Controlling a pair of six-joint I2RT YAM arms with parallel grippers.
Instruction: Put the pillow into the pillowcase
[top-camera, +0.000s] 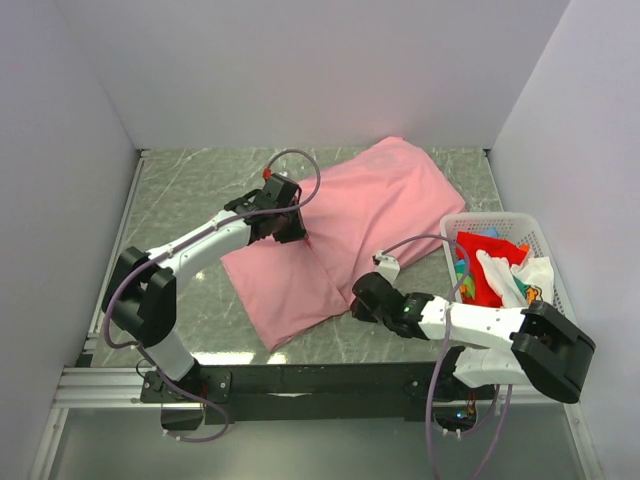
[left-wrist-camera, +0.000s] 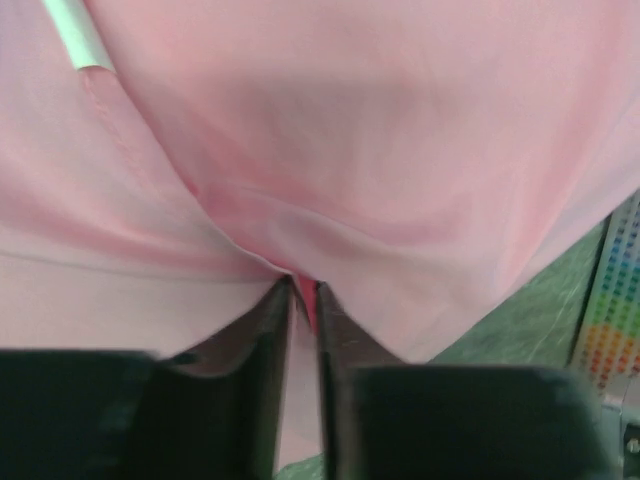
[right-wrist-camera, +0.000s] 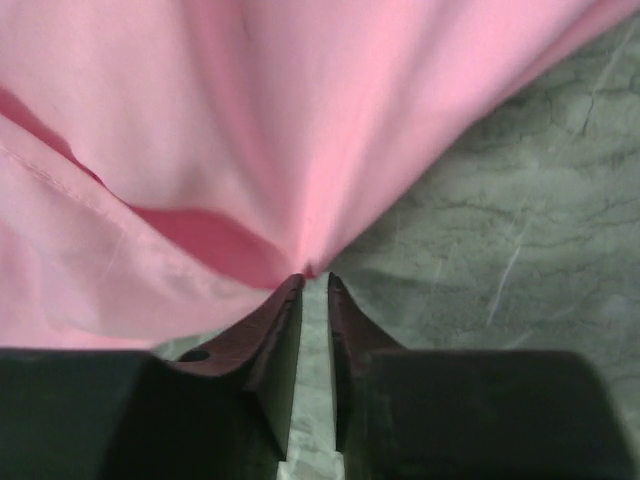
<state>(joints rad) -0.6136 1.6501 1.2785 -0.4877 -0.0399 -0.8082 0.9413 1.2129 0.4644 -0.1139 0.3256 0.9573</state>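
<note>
Pink pillowcase (top-camera: 385, 200) plump across table (top-camera: 190, 190); pillow hidden, likely already inside. Left gripper (left-wrist-camera: 303, 292) nearly closed, pinching fabric fold at side edge. Right gripper (right-wrist-camera: 315, 283) narrow at near edge, grip unclear. Probably for tugging cover straight.

Left tool (left-wrist-camera: 303, 290), right tool (right-wrist-camera: 315, 283) — hold on pillowcase (top-camera: 380, 200) fold unclear.

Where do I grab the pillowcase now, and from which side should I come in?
I'd pinch the pillowcase at the side edges of its flat near end, coming in low from the left and from the right. The far half bulges full and offers nothing thin to pinch; the near flap lies flat on the table with free edges.
</note>
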